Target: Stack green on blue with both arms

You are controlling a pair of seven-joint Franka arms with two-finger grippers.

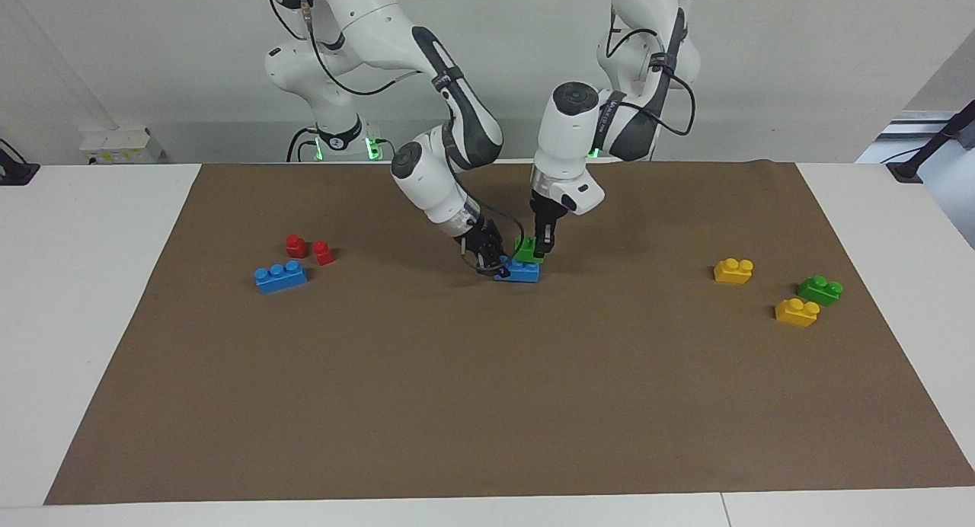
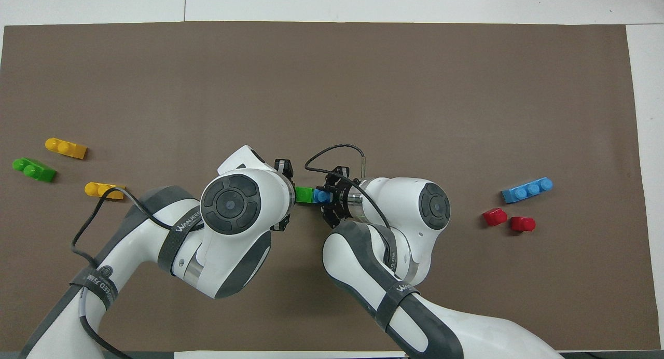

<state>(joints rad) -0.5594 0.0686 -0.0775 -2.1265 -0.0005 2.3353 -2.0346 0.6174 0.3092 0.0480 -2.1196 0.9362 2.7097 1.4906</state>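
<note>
On the brown mat's middle lies a blue brick (image 1: 519, 272), three studs long, and my right gripper (image 1: 495, 266) is shut on its end toward the right arm. A small green brick (image 1: 525, 248) sits on top of that blue brick's other end. My left gripper (image 1: 542, 248) comes down from above and is shut on the green brick. From overhead, the green brick (image 2: 303, 194) and one blue stud (image 2: 321, 196) show between the two wrists. The left wrist hides the left fingertips there, while the right gripper (image 2: 329, 197) meets the blue brick.
A second blue brick (image 1: 280, 276) and two red pieces (image 1: 295, 245) lie toward the right arm's end. Two yellow bricks (image 1: 733, 270) (image 1: 797, 312) and another green brick (image 1: 820, 289) lie toward the left arm's end. The brown mat (image 1: 487, 405) covers the table.
</note>
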